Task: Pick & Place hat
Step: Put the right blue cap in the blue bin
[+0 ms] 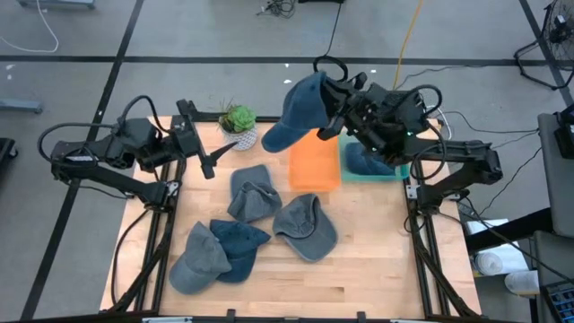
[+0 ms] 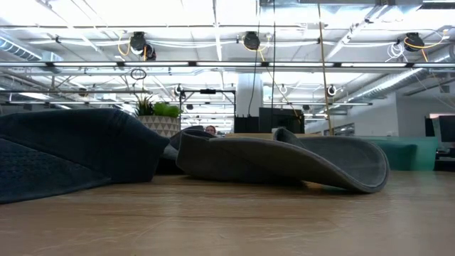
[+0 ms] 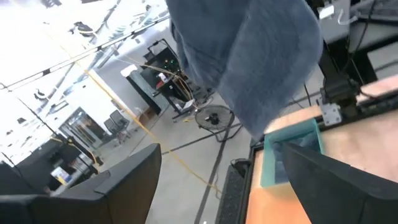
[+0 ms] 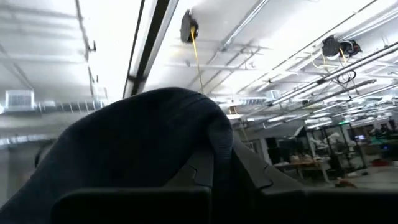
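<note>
A dark blue hat (image 1: 299,112) hangs in the air over the table's far edge, beside the orange bin (image 1: 314,164). My right gripper (image 1: 330,100) is shut on it and tipped upward. The left wrist view shows the same hat (image 3: 249,56) hanging above the teal bin (image 3: 289,155). In the right wrist view its cloth (image 4: 143,143) drapes over my fingers. My left gripper (image 1: 215,160) is open and holds nothing. It hovers level near the far left, pointing toward the bins. My right gripper holds the blue hat by the side turned toward the right arm (image 1: 321,99); the draped cloth hides the place of contact. The fingers come from the table's right, slanting upward. The hat hangs below and to the left of them, clear of the table and bins.
Several more hats lie on the table's middle and near left (image 1: 254,193) (image 1: 305,226) (image 1: 235,247); they fill the low view (image 2: 284,160). The teal bin (image 1: 372,163) holds another hat. A potted plant (image 1: 238,121) stands at the far edge beside my left gripper.
</note>
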`<control>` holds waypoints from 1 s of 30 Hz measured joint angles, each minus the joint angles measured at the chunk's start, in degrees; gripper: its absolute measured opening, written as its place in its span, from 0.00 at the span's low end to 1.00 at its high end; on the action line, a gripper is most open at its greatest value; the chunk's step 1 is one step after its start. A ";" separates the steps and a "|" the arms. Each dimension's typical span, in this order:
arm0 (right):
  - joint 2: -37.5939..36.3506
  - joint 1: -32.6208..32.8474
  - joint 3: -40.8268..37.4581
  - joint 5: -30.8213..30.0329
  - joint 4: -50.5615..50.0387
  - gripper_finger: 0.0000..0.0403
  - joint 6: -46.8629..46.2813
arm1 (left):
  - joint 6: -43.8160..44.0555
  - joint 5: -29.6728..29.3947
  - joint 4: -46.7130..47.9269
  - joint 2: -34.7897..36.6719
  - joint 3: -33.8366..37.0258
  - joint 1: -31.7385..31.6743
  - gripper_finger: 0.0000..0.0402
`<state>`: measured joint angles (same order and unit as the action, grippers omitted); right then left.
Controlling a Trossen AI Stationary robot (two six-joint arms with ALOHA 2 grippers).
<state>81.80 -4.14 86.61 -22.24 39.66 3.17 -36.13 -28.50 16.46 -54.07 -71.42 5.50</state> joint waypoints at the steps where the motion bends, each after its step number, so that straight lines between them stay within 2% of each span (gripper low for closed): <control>1: -0.02 -0.02 0.00 0.00 0.43 0.02 -0.85 | -0.25 0.14 0.04 -0.26 0.00 0.00 0.85; 12: -0.06 -0.02 0.00 0.00 4.30 0.02 -2.87 | -2.06 -0.03 -2.48 -5.11 0.00 0.00 0.85; 22: -0.04 0.01 0.00 0.04 4.28 0.02 -5.10 | -5.30 0.01 -11.82 -11.13 0.00 0.00 0.85; 30: -0.04 0.08 0.00 0.07 4.28 0.02 -5.11 | -2.22 0.53 -23.58 -15.98 0.00 0.22 0.85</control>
<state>81.76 -4.05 86.61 -22.17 43.94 -1.94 -38.35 -27.97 -7.12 -70.05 -71.42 5.72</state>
